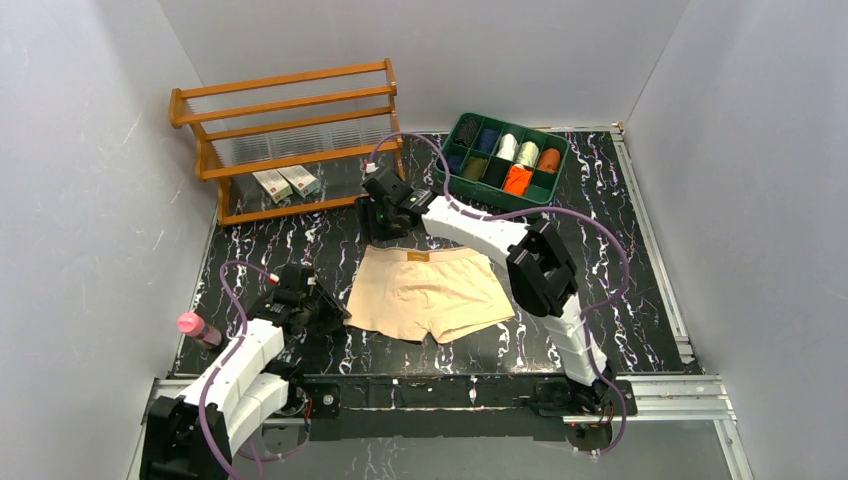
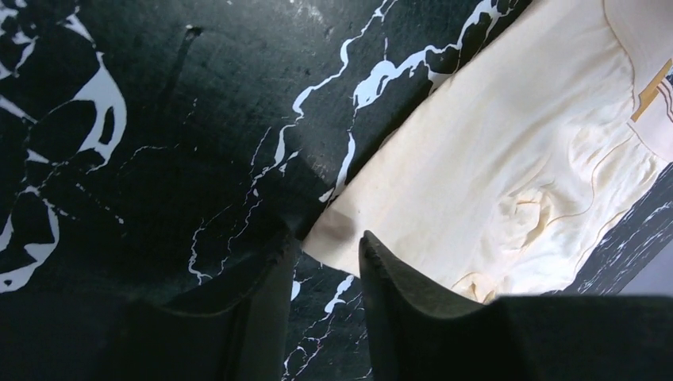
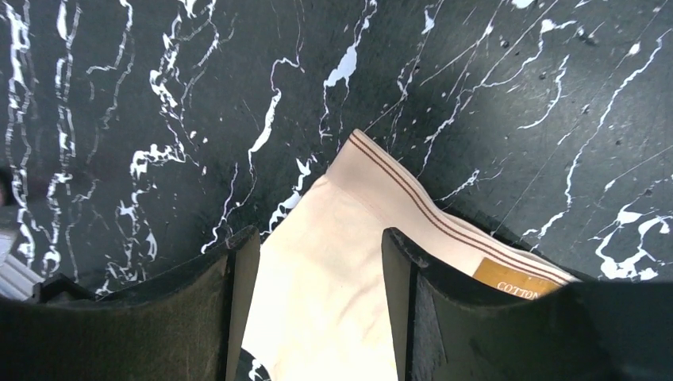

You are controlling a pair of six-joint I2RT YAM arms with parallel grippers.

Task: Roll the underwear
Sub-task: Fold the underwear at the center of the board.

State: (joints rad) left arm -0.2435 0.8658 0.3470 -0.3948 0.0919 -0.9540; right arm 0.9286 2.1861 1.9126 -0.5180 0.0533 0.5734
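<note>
The pale tan underwear [image 1: 430, 295] lies spread flat on the black marbled table, waistband at the far side. My left gripper [image 1: 335, 315] is open at its near-left leg corner. In the left wrist view that corner [image 2: 492, 159] lies just ahead of the gap of the gripper [image 2: 325, 238]. My right gripper [image 1: 385, 225] is open over the far-left waistband corner. In the right wrist view the cloth [image 3: 333, 278] lies between the fingers of the gripper [image 3: 317, 234], beside a gold label. A bright orange roll [image 1: 516, 180] sits in the green tray.
A green divided tray [image 1: 452, 143] with several cloth rolls stands at the back right. A wooden rack [image 1: 290, 130] with two small boxes [image 1: 285, 183] stands at the back left. A pink-capped bottle [image 1: 197, 327] stands by the left arm. Grey walls close in three sides.
</note>
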